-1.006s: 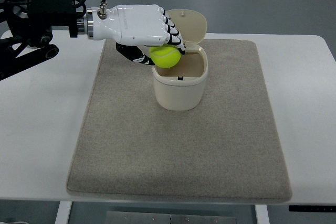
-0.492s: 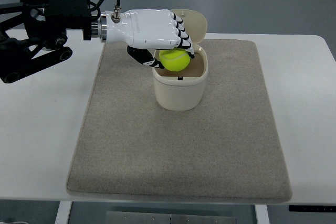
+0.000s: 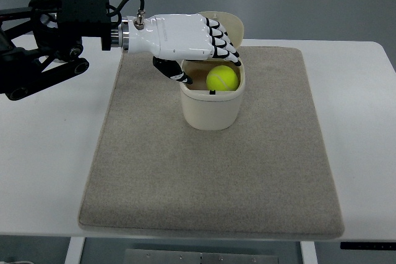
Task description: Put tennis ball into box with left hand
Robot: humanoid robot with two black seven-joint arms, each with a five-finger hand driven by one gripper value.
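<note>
Left hand [image 3: 185, 44] open-fingered over the box [image 3: 211, 103], tennis ball [image 3: 222, 79] inside, unheld.

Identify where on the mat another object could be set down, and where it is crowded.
The mat is bare between the box and its near edge, and in strips either side of the box. It is crowded at the far edge, where the left hand hangs over the box, its lid open, with the tennis ball inside.

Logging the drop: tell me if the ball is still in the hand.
No. The ball sits inside the box, free of the left hand above it.
</note>
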